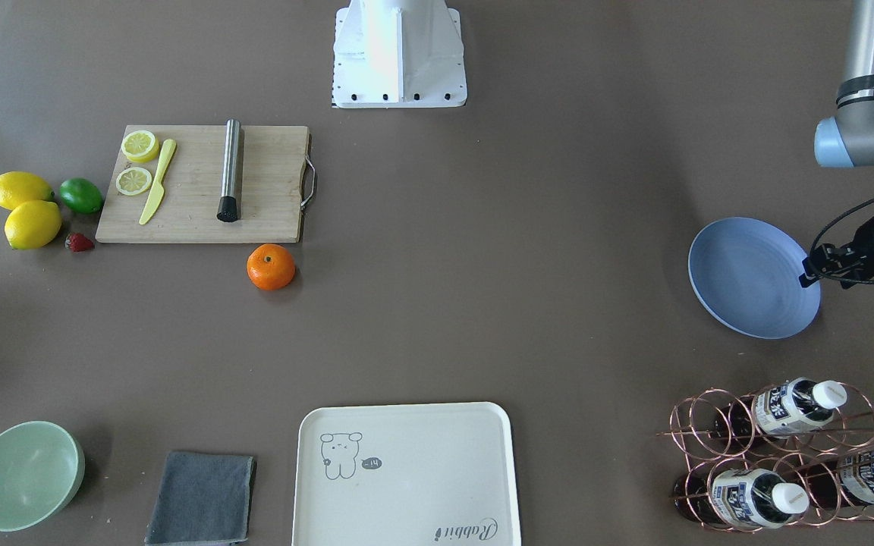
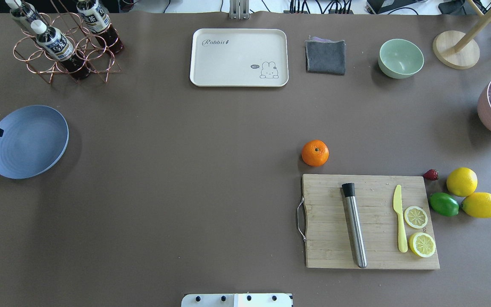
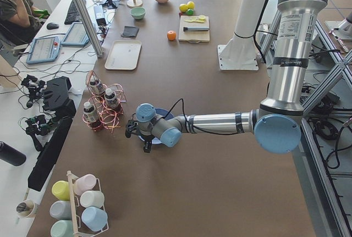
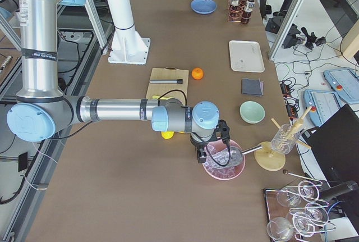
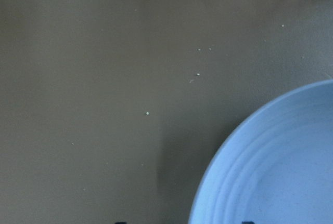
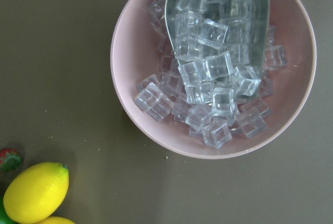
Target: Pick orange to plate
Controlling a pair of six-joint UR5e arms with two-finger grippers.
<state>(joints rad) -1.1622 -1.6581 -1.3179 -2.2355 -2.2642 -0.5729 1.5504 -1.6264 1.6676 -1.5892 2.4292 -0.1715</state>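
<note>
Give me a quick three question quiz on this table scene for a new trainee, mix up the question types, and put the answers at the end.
1. True or false: the small round bright-orange fruit already lies on the round periwinkle-blue plate.
2. Multiple choice: what lies on the wooden cutting board? A) lemon slices, a yellow knife and a steel muddler B) a strawberry C) a grey cloth
3. Fill in: the pink bowl under the right wrist camera holds ___ and a metal scoop.

Key: 1 false, it sits on the table beside the board. 2 A. 3 ice cubes.
</note>
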